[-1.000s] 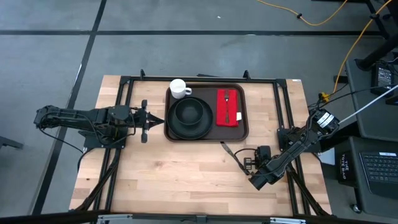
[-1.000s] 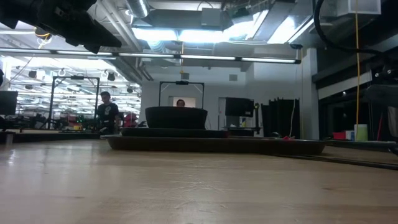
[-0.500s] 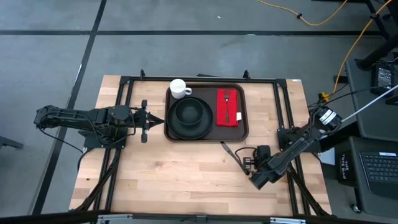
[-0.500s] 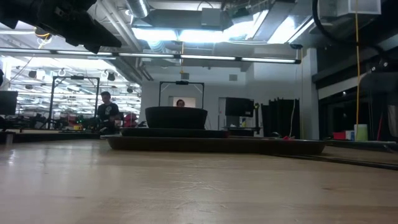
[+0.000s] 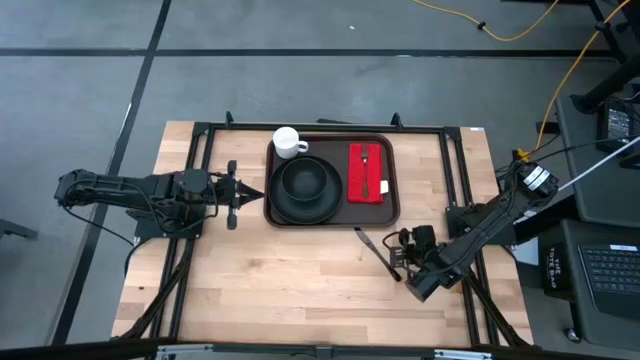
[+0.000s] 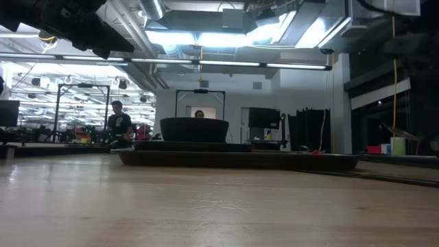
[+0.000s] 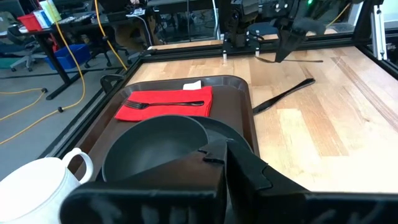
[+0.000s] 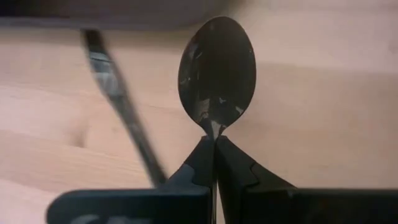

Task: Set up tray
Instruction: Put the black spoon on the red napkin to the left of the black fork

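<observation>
Tray (image 5: pixel 333 218) sits mid-table toward the far edge. Right gripper (image 8: pixel 215 144) near the front right of the tray, pinching a spoon (image 8: pixel 217 73). Left gripper (image 5: pixel 246 195) pressed together, just beside the tray's left rim.

Grey floor (image 5: pixel 300 80) w/ yellow cable (image 5: pixel 520 30) (prob. lab), ceiling lights (image 6: pixel 206 38).

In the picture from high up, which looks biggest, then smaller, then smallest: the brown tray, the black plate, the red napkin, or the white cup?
1. Dark brown rectangular serving tray
2. Round black plate
3. Red folded napkin
4. Small white ceramic cup
</observation>
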